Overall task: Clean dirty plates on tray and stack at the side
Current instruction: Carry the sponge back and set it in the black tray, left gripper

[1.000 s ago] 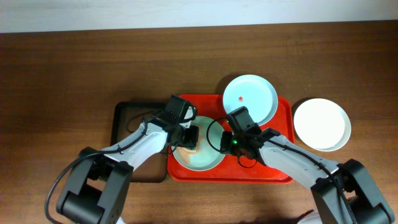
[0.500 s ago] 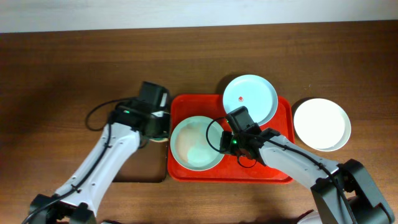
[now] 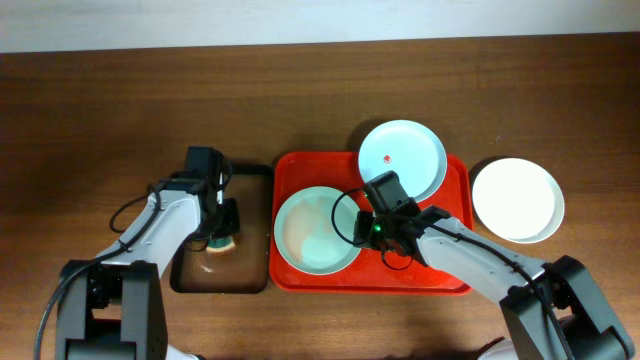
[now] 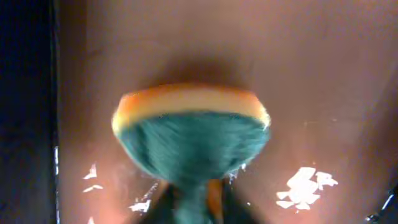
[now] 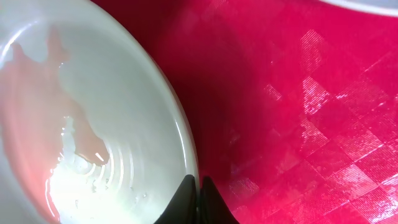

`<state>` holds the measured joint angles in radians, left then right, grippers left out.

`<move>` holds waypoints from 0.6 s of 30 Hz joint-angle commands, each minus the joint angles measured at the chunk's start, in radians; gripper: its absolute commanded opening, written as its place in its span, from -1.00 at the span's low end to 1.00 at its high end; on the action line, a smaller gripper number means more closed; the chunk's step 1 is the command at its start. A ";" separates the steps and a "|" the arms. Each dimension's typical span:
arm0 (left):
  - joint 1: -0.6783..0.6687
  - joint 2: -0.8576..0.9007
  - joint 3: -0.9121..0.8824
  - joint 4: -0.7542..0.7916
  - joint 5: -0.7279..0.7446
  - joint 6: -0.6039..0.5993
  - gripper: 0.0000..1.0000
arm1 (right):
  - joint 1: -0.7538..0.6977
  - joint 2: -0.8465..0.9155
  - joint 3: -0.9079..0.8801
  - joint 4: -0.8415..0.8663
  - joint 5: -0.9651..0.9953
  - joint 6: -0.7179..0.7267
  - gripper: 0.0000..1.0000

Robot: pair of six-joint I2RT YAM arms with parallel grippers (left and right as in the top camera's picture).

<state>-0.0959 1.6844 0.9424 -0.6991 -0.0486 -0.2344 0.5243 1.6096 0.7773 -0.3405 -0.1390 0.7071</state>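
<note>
The red tray lies mid-table. The mint green plate sits on its left half and looks wet, with a pinkish smear on it. My right gripper is shut on that plate's right rim, and the right wrist view shows the fingers pinching the rim of the plate over the tray. The pale blue plate with a small red smear rests on the tray's far edge. The white plate sits on the table to the right. My left gripper is shut on a sponge.
A narrow black tray lies left of the red tray, with the left gripper and sponge over it. In the left wrist view the green-and-yellow sponge hangs over its glossy floor, held by the fingers.
My left arm has moved left off the mint plate, carrying the sponge over the black tray. The right arm and the plates have not moved.
</note>
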 commanded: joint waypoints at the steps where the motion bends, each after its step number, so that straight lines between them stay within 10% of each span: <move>1: 0.000 -0.002 -0.001 -0.006 0.012 0.004 0.20 | -0.001 0.001 0.008 -0.003 0.016 -0.001 -0.89; 5: 0.000 -0.064 0.059 -0.068 0.021 0.003 0.36 | -0.001 0.001 0.008 -0.003 0.016 0.000 -0.86; 9: 0.001 -0.262 0.108 -0.076 0.090 0.003 0.52 | -0.001 0.001 0.008 -0.003 0.016 0.000 -0.06; 14: 0.001 -0.470 0.110 -0.061 0.043 0.003 0.99 | -0.001 0.002 0.008 -0.003 0.019 0.000 0.01; 18: 0.001 -0.492 0.109 -0.053 -0.004 0.003 0.98 | -0.001 0.040 0.008 0.001 0.019 0.000 -0.03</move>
<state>-0.0959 1.1976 1.0325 -0.7578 -0.0208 -0.2317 0.5243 1.6127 0.7773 -0.3416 -0.1326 0.7067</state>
